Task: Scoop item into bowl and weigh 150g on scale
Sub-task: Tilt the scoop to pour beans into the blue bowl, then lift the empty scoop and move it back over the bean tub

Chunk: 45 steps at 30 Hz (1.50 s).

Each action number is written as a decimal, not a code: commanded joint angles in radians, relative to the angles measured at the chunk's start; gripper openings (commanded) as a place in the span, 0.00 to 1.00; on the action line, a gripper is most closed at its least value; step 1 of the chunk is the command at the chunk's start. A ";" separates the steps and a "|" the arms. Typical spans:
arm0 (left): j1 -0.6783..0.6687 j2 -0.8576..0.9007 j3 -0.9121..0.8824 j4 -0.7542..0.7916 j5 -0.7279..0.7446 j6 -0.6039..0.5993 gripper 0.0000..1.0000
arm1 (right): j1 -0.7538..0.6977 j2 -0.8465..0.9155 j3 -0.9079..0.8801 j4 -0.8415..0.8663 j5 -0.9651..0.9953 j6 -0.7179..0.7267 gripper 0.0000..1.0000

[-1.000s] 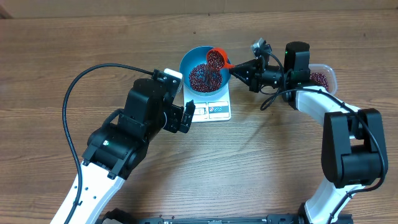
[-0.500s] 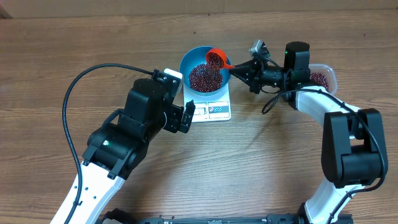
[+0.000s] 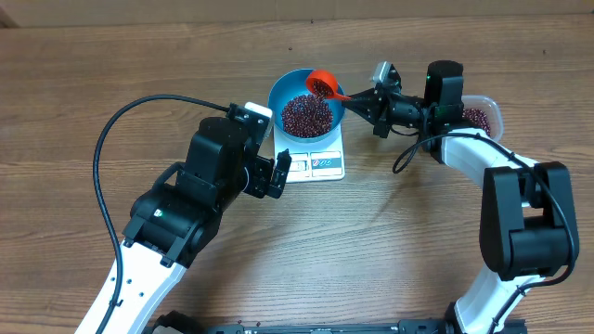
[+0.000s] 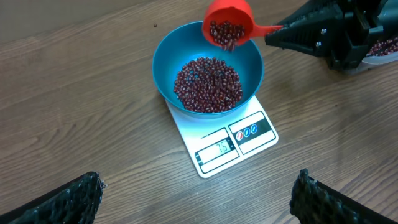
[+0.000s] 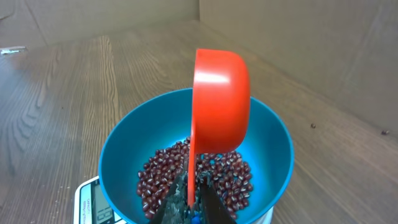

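Since 1 second ago, overhead: red scoop (image 3: 321, 85) has tipped further at the blue bowl (image 3: 278, 93) rim, atop the scale (image 3: 320, 163).

Left wrist: left tool (image 4: 196, 199) spread, idle; beans (image 4: 207, 84) heap in the bowl, some remain in the scoop.

Right wrist: right tool (image 5: 189, 205) pinches the scoop handle.

Risk: a fast pour could overshoot 150 grams or spill past the rim.

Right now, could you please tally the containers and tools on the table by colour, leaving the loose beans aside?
Blue: 1, the bowl
White: 1, the scale
Red: 1, the scoop
Clear: 1, the tub
Total: 4
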State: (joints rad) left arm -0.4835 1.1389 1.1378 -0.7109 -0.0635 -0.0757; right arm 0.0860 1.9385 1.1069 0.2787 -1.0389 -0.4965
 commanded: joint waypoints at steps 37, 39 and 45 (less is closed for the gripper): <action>0.005 -0.013 0.002 0.003 0.009 -0.007 1.00 | -0.030 -0.082 0.006 0.113 -0.091 -0.142 0.04; 0.005 -0.013 0.002 0.003 0.009 -0.007 1.00 | -0.053 -0.125 0.006 0.113 -0.091 -0.066 0.04; 0.005 -0.013 0.002 0.003 0.009 -0.007 1.00 | -0.171 -0.261 0.006 0.082 -0.091 0.141 0.04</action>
State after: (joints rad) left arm -0.4835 1.1389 1.1378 -0.7109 -0.0635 -0.0757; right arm -0.0269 1.7561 1.1069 0.3740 -1.1187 -0.4919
